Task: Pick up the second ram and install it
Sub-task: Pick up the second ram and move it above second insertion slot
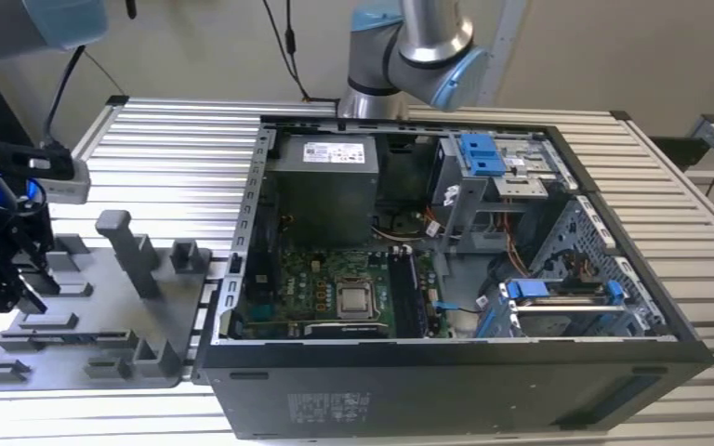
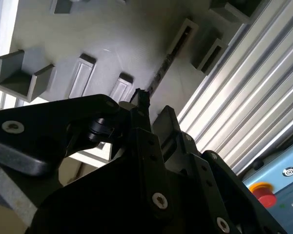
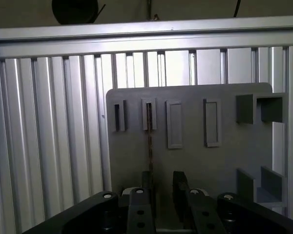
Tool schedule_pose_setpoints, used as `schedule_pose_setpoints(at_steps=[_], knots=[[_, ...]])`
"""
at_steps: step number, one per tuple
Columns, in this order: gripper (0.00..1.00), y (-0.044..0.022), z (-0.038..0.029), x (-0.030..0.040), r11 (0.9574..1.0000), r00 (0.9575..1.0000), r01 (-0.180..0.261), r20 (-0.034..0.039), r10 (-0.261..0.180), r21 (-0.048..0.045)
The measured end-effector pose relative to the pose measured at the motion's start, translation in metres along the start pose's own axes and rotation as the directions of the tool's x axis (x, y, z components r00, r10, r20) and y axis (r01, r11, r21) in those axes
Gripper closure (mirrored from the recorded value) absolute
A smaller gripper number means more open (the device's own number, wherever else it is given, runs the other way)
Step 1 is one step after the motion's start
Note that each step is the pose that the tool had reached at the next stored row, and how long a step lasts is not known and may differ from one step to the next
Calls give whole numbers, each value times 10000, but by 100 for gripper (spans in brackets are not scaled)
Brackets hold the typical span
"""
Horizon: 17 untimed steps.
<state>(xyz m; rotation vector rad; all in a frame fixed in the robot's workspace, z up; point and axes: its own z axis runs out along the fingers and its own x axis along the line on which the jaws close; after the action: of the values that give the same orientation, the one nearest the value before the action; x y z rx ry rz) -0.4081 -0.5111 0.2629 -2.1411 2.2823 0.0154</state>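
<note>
The second ram point(image 3: 149, 141) stands on its thin edge in a narrow slot of the grey fixture plate point(image 3: 195, 165); in the second wrist view the ram point(image 2: 162, 72) is a thin dark line. My gripper point(image 3: 163, 187) hovers just above the plate with its jaws apart. One finger point(image 3: 147, 187) sits over the near end of the ram, and the other finger point(image 3: 180, 187) is off to its side. In the exterior view the gripper point(image 1: 7, 279) is at the far left, over the fixture plate point(image 1: 97, 311). It holds nothing.
The open computer case point(image 1: 456, 358) fills the middle and the exterior view's right, with the motherboard point(image 1: 332, 288) and its long black slots point(image 1: 409, 297) inside. Grey fixture blocks point(image 1: 127, 246) rise from the plate. A ribbed metal table point(image 1: 171, 158) lies under everything.
</note>
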Motion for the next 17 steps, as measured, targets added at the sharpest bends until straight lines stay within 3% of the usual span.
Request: schedule_pose_setpoints(at_steps=[6,17], knots=[[68,0,32,1,10000,10000,0,2,0,8],[68,4,197,6,10000,10000,0,2,0,8]])
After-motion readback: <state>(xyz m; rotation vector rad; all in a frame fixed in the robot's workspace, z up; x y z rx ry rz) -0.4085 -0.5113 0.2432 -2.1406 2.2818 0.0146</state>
